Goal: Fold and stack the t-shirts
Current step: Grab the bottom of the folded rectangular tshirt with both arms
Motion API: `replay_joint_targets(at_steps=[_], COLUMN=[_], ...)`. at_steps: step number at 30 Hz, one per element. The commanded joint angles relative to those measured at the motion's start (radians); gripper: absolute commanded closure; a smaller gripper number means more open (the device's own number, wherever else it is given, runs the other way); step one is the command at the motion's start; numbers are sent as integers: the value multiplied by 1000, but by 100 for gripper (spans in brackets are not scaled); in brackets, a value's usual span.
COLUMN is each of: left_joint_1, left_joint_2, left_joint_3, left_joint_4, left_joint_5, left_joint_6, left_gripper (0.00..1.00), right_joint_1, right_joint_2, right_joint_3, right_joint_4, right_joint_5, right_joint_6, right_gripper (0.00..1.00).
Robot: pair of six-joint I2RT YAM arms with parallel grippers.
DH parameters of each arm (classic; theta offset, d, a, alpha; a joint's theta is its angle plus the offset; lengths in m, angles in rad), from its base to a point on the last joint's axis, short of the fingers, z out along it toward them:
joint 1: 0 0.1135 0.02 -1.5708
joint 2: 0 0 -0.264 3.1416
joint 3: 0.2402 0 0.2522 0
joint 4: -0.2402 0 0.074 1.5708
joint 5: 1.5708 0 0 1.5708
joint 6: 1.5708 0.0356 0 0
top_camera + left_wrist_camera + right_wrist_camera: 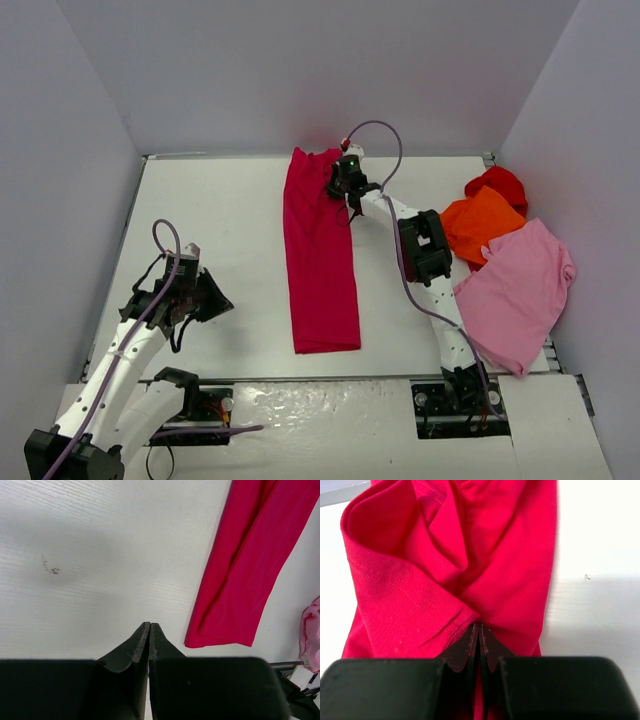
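Note:
The crimson-magenta t-shirt (pixel 320 265) lies folded into a long narrow strip down the middle of the table. My right gripper (pixel 341 186) is at the strip's far end, shut on the cloth; in the right wrist view the fabric (pixel 455 565) bunches up at the closed fingertips (pixel 479 626). My left gripper (pixel 212 296) is shut and empty over bare table at the near left; its view shows the strip's near end (pixel 240 595) to the right. The orange t-shirt (pixel 482 222), red t-shirt (pixel 497 183) and light pink t-shirt (pixel 518 290) lie piled at the right.
White walls enclose the table on the left, back and right. The pink shirt hangs over the table's near right edge. A corner of pink cloth (pixel 310 640) shows in the left wrist view. The right arm (pixel 425 250) stretches across the table beside the pile.

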Motion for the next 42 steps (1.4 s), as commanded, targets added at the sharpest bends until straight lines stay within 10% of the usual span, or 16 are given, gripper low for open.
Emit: replay_joint_targets(at_steps=[1, 42], left_joint_1=[-7, -8], left_joint_2=[20, 94], left_joint_3=[11, -45], left_joint_4=[53, 181], left_joint_5=[3, 30], left_joint_6=[5, -14], left_gripper=[100, 100], right_joint_1=[6, 220], right_joint_2=[-106, -435], right_joint_3=[-30, -405], right_joint_4=[89, 210], right_joint_5=[-61, -294], right_joint_6=[10, -218], right_gripper=[100, 89])
